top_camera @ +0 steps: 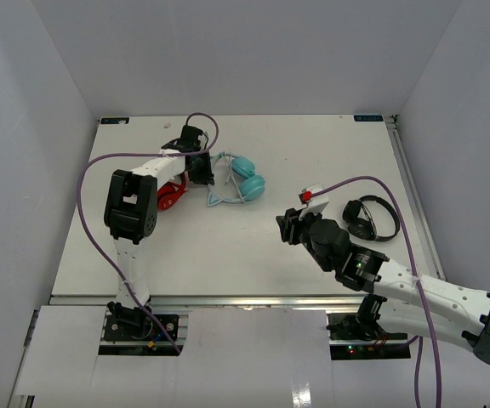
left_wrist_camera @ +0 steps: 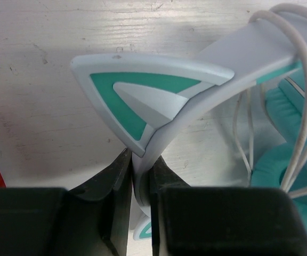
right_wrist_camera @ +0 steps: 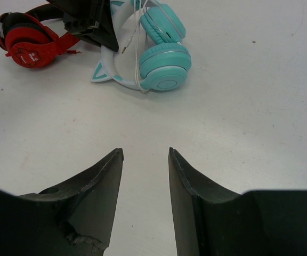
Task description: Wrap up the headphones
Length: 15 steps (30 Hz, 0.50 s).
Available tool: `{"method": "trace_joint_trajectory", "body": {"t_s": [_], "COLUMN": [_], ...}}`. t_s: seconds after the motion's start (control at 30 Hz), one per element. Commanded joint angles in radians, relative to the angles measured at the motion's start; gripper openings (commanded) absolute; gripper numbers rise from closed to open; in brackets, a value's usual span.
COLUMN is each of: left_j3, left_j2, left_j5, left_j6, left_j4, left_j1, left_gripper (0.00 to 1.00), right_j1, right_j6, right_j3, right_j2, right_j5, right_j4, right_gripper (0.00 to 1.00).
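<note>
The teal headphones (top_camera: 247, 177) lie on the table at the back centre, cups side by side, pale band with cat ears toward the left. Their thin white cord (left_wrist_camera: 301, 106) is looped over the band and cups. My left gripper (top_camera: 201, 170) is shut on the pale band (left_wrist_camera: 159, 133) just below one cat ear (left_wrist_camera: 143, 85). My right gripper (top_camera: 289, 228) is open and empty, raised well over bare table to the right and nearer. Its view shows the headphones (right_wrist_camera: 161, 69) ahead with the left gripper (right_wrist_camera: 89, 24) on the band.
Red-and-black headphones (top_camera: 170, 194) lie just left of the teal ones, under my left arm, and show in the right wrist view (right_wrist_camera: 28, 42). All-black headphones (top_camera: 370, 218) lie at the right, beside my right arm. White walls enclose the table.
</note>
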Motion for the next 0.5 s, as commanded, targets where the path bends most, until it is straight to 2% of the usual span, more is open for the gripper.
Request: {"method": "trace_joint_trajectory", "body": {"t_s": [0.0, 0.47], "left_j3": [0.036, 0.043], "left_j2": [-0.012, -0.018], "left_j5": [0.043, 0.050], "left_j6": [-0.006, 0.004], "left_j4": [0.021, 0.015], "left_j1": [0.003, 0.002], "left_gripper": [0.29, 0.37], "right_j1": [-0.005, -0.005], "right_j6": [0.013, 0.013], "right_j3": [-0.006, -0.018], "right_j2": [-0.027, -0.048], "right_j5": [0.015, 0.020], "right_j4": [0.022, 0.022], "right_gripper": [0.47, 0.47]}}
